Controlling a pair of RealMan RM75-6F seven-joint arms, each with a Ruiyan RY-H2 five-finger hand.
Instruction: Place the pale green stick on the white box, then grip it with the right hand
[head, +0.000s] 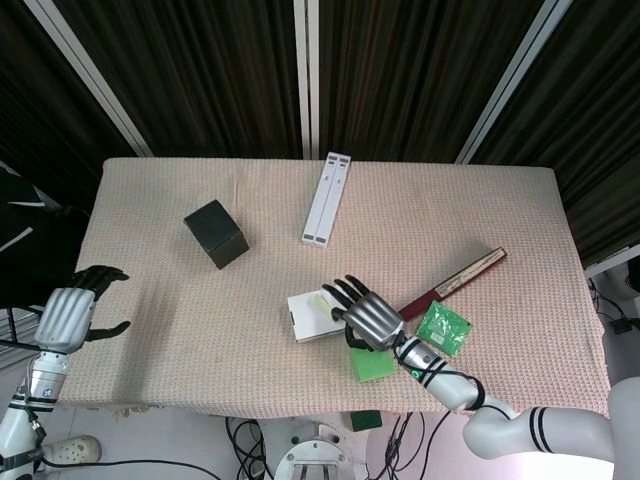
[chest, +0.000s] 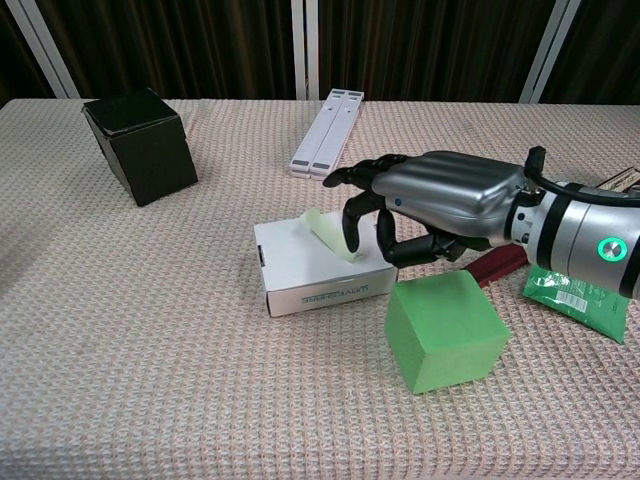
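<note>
in the head view, the pale green stick (head: 323, 301) is seen on the white box (head: 309, 318) under the right hand (head: 366, 316); the left hand (head: 70, 316) hangs empty, fingers apart. in the chest view, the stick lies on the white box, one end raised; it could be dropped if the pinch slips.

Tbl (chest: 150, 330) w/ white box (chest: 320, 270), green cube (chest: 445, 330)

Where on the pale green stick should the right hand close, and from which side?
Grip the stick at its near end, coming from the robot's right, where the right hand already hovers. It lies slanted across the white box, far end lifted, so a thumb-and-finger pinch across its narrow width looks best.
</note>
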